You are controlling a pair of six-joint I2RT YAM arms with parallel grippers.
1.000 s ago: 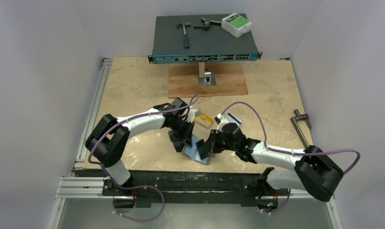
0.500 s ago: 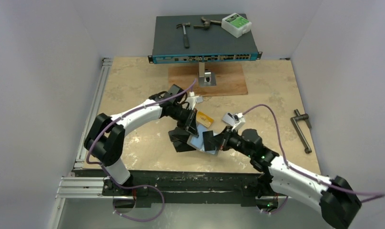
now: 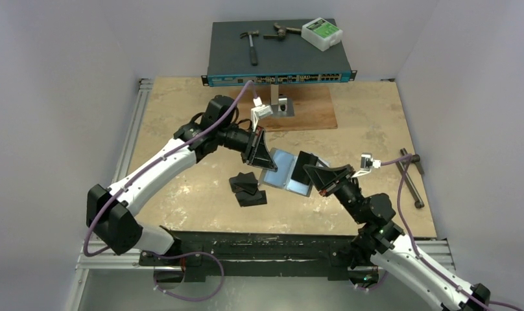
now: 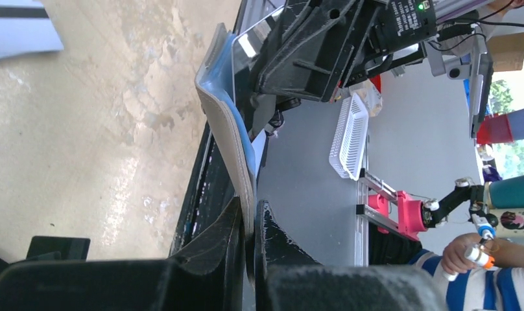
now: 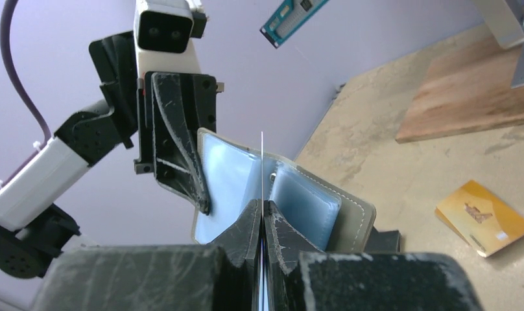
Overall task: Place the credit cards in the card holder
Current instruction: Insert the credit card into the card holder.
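Observation:
The card holder (image 3: 284, 170), grey outside and bluish inside, hangs open above the table's middle. My left gripper (image 3: 264, 162) is shut on its left flap; in the left wrist view the flap's grey edge (image 4: 228, 129) runs up from my pinched left gripper (image 4: 250, 220). My right gripper (image 3: 305, 167) is shut on a thin credit card (image 5: 262, 162), seen edge-on, standing at the holder's fold (image 5: 311, 201) between the blue sleeves. My left gripper's fingers (image 5: 178, 152) show beside it. An orange-yellow credit card (image 5: 483, 217) lies flat on the table beyond.
A pile of black cards lies on the table just left of the holder. At the back stands a network switch (image 3: 279, 65) carrying a hammer (image 3: 251, 45) and a white box (image 3: 322, 32). In front of it lies a wooden board (image 3: 311, 113). A metal tool (image 3: 412, 172) lies at the right edge.
Both arms have lifted from the table. The card holder rose with the left gripper and spread open; the right arm rose with it, its gripper still at the holder.

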